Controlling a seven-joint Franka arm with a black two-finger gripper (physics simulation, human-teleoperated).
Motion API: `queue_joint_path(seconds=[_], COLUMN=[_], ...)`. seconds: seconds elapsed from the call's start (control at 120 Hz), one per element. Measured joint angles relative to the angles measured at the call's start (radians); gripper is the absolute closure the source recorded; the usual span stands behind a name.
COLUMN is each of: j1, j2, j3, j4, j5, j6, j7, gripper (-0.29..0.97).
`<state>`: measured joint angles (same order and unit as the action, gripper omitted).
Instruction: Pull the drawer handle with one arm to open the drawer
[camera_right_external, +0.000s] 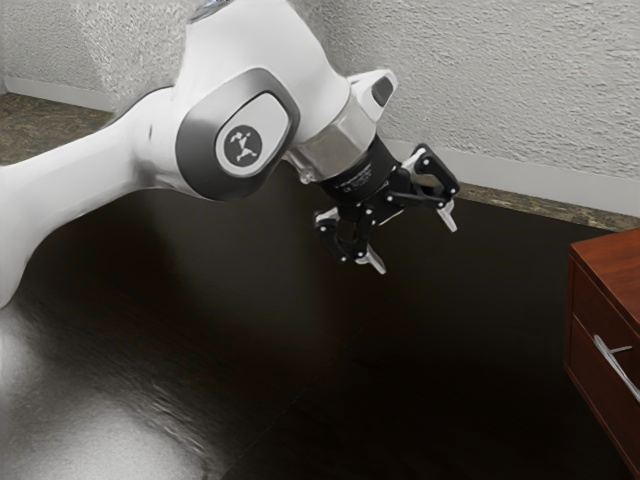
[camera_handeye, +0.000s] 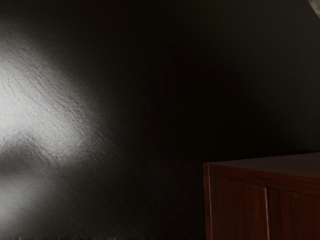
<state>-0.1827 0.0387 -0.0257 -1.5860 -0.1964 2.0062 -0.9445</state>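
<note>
At the exterior view's right the drawer (camera_right_external: 596, 372) looks shut, handle (camera_right_external: 617, 364) untouched; my gripper (camera_right_external: 414, 243) hangs wide open, empty, well apart. Reach, grasp, pull remain.

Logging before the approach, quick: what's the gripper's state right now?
Gripper: open, holding nothing, well apart from the drawer handle.

The counter (camera_right_external: 250, 350) is dark and glossy. A reddish-brown wooden cabinet (camera_right_external: 605, 330) stands directly on it, and a pale glare patch lies well apart from the cabinet.
</note>
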Motion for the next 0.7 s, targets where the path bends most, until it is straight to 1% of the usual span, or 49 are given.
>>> queue_joint_path(seconds=[0.267,0.383,0.433,0.492,0.567,0.625,0.7], j1=[-0.011,0.007,-0.006,-0.032,-0.045,-0.044,-0.041], j2=[-0.030,-0.095,-0.127,-0.156,-0.178,-0.177,-0.162], j3=[-0.041,-0.088,-0.102,-0.116,-0.133,-0.136,-0.139], j4=[-0.075,-0.163,-0.200,-0.231,-0.271,-0.285,-0.290], j5=[-0.041,-0.053,-0.056,-0.057,-0.049,-0.040,-0.020], j6=[0.071,0.114,0.132,0.152,0.183,0.207,0.239], j7=[-0.092,-0.125,-0.138,-0.151,-0.165,-0.174,-0.182], gripper=[0.00,0.01,0.01,0.01,0.00,0.01,0.04])
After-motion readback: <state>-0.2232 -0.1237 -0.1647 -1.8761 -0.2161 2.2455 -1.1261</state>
